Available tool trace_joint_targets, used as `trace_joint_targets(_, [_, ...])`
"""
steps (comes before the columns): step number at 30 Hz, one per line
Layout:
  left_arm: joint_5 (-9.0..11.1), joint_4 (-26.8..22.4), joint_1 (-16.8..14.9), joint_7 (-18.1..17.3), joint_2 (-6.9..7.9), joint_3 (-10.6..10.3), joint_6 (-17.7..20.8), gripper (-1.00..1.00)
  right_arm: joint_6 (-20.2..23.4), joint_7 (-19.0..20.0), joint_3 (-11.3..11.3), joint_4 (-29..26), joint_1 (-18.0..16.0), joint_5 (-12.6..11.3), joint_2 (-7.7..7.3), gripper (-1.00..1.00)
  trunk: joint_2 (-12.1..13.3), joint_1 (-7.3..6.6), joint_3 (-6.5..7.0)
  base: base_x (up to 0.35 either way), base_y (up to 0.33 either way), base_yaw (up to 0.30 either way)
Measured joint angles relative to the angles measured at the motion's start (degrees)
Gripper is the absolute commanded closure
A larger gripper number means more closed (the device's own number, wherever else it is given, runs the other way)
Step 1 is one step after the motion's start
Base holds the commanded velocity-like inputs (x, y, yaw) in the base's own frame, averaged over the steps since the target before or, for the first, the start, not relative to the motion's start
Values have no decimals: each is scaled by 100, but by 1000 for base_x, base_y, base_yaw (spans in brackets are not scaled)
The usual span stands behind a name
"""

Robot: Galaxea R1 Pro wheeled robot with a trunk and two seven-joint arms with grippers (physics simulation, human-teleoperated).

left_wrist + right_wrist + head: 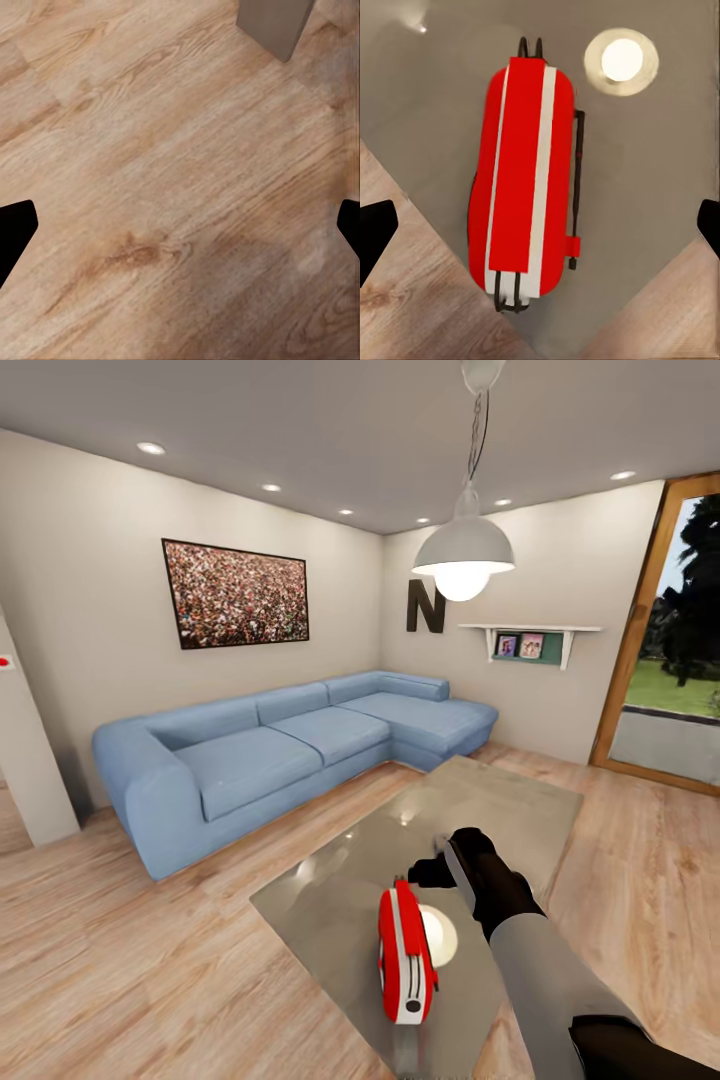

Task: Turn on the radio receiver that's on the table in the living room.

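Radio receiver: under right gripper, fingers spread, apart from it.
Table: lamp glare beside radio.
Left gripper: spread, over floor.
Writing: wall letter "N".

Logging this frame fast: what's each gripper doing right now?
Left gripper: open, empty, over the wood floor.
Right gripper: open, empty, above the radio receiver on the table.

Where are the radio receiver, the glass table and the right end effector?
radio receiver (521,172): right wrist view, red band on its upward edge.
table (510,800): head view, bare glass at its far end.
right end effector (440,865): head view, black fingers above the table.
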Motion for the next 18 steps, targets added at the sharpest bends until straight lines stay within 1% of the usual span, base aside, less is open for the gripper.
trace_joint_targets(3, [0, 0, 0, 1, 0, 0, -7, -100, -1, 0, 0, 0, 3, 0, 0, -100, 0, 0, 0, 0, 0, -242])
trace_joint_targets(6, [0, 0, 0, 1, 0, 0, -11, -100, -7, 0, 0, 0, 1, 1, 0, -100, 0, 0, 0, 59, 41, -74])
trace_joint_targets(10, [0, 0, 0, 0, 0, 0, -6, -100, -6, 0, 0, 0, -1, 2, 0, -100, 0, 0, 0, 185, 150, -19])
trace_joint_targets(18, [0, 0, 0, 0, 0, 0, -3, -100, -7, 0, 0, 0, -1, 2, 0, -100, 0, 0, 0, 236, 190, -2])
